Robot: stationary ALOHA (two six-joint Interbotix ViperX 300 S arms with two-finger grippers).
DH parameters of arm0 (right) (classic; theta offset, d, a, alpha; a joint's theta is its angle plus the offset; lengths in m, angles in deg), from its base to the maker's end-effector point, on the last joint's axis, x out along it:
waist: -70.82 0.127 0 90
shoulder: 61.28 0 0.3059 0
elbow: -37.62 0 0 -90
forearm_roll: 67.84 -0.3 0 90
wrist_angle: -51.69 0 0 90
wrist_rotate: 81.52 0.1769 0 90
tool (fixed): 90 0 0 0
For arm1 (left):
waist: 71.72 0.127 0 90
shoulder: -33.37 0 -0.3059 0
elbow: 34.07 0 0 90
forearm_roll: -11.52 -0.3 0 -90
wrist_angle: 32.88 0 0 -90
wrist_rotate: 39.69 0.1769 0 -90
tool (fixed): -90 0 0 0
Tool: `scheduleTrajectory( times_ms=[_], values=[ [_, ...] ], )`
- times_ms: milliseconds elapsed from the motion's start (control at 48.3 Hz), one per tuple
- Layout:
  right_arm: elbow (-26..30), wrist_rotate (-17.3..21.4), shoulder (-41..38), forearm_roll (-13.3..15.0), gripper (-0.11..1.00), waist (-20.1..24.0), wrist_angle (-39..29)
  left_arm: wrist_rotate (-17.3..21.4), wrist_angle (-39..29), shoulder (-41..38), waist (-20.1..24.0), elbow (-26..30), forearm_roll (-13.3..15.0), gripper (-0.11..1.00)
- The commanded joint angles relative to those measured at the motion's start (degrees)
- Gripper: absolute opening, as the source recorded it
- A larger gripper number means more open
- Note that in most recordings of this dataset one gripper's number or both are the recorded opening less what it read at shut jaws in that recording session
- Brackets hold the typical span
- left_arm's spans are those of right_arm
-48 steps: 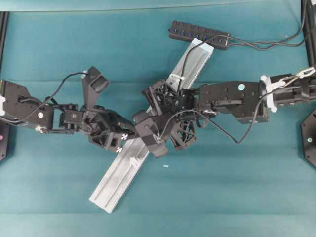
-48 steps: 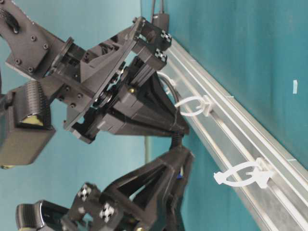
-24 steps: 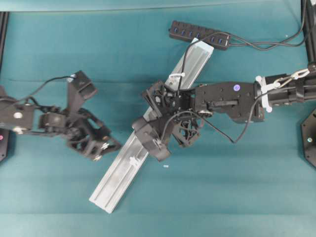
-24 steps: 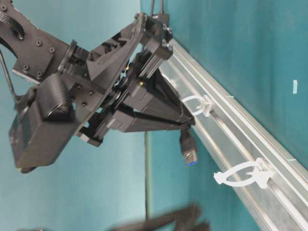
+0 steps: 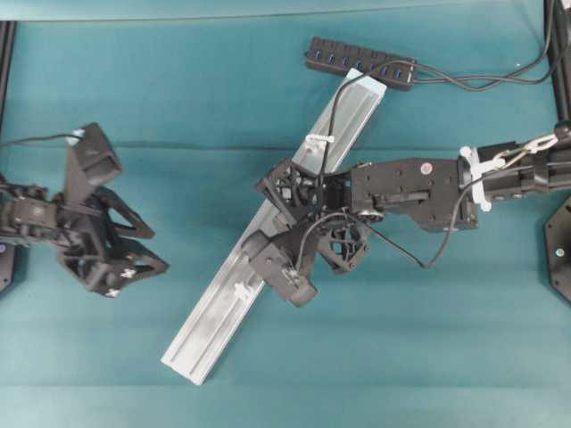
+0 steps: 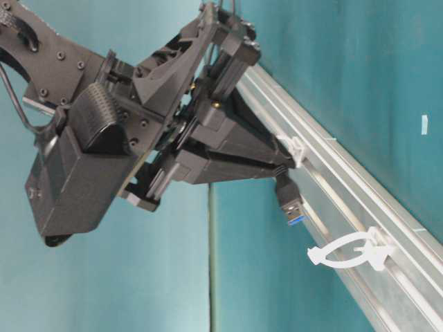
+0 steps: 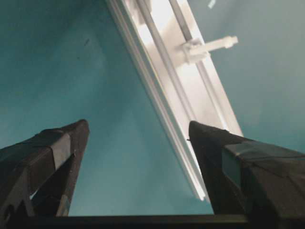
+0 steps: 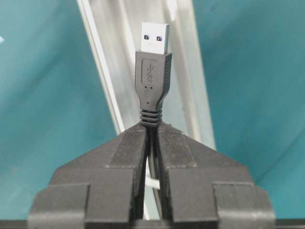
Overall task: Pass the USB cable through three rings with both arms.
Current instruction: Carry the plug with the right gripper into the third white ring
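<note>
A: The right gripper [image 8: 151, 143] is closed on the USB cable [image 8: 153, 71] just behind the plug, above the rail [image 5: 268, 259].

B: And the left gripper [image 7: 138, 138]?

A: Wide open and empty, well apart at the left. The last ring [image 6: 349, 252] is next, I think — the middle ring [image 6: 296, 149] is half hidden.

B: Then aim the plug along the rail — straight into the loop.

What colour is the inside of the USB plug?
Blue, inside the USB cable plug's metal tip; clearest in the table-level exterior view.
</note>
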Motion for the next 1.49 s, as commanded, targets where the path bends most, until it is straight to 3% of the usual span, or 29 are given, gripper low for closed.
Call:
scheduleTrajectory(
  times_ms=[0, 373, 1470],
  values=[
    [0.4, -0.5, -0.6, 0.1, 0.06, 1.2, 0.3, 0.7, 0.3, 7.4, -0.5, 0.1, -0.2, 0.91],
    [2.2, -0.4, -3.2, 0.1, 0.06, 2.4, 0.6, 2.0, -3.1, 12.1, -2.1, -1.4, -0.3, 0.91],
    [7.2, -0.5, -6.6, -0.8, 0.06, 5.9, 2.0, 2.1, -4.3, 12.6, -2.1, -1.8, -0.3, 0.91]
  ],
)
